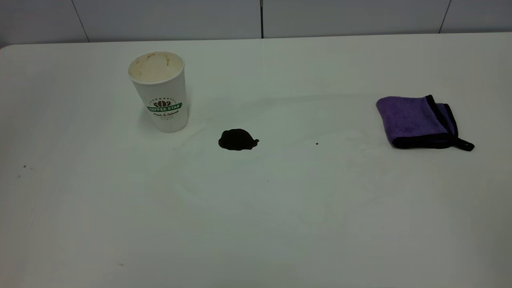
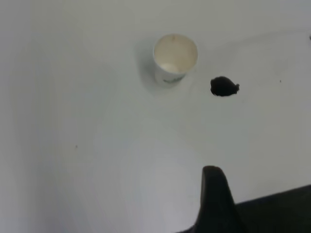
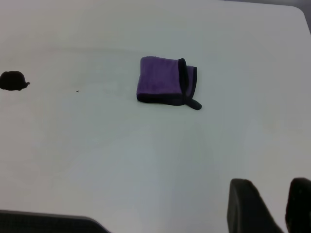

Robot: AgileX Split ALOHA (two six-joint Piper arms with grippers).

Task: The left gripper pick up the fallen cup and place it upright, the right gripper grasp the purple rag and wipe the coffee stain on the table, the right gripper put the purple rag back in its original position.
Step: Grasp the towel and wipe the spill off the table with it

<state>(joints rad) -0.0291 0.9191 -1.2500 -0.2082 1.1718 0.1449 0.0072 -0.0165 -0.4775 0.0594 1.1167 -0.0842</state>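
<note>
Nearest the exterior camera it's just bare white surface (image 1: 256, 240), nothing on it but a few tiny specks. Further back sits the coffee stain (image 1: 237, 139), a glossy dark blob, unwiped. The cup (image 1: 160, 91) stands upright just beside it, toward the left arm's side and slightly farther back, mouth up, not touching the puddle. So I'd say step one is done. The purple rag (image 1: 420, 121) lies folded well off toward the right arm's side, untouched by the look of it, so grabbing it, wiping and putting it back are all left.

Neither arm shows in the exterior view. The left end effector (image 2: 216, 199) only shows one dark finger in its wrist view, well back from the cup, holding nothing I can see; can't tell its opening. The right end effector (image 3: 272, 206) hangs well short of the rag, two fingers showing with a gap between them, empty.
</note>
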